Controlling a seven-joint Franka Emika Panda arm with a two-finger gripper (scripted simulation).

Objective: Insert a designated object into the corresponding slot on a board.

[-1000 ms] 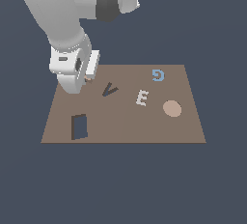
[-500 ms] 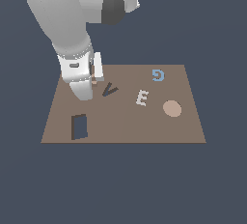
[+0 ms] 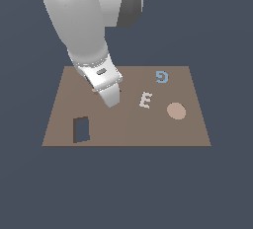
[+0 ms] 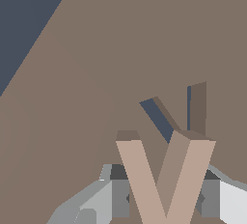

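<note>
The gripper [image 4: 164,201] clamps the flat tan letter "V" piece [image 4: 164,175]; square its legs with the dark V-shaped slot [image 4: 169,117] just beyond, then lower gently.

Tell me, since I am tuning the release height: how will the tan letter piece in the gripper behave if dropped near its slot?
The tan letter piece looks like a stiff, flat slab, so it should neither flex nor roll. Held between the fingers just short of the slot, its thin legs would probably catch the rim if misaligned. It looks light.
</note>
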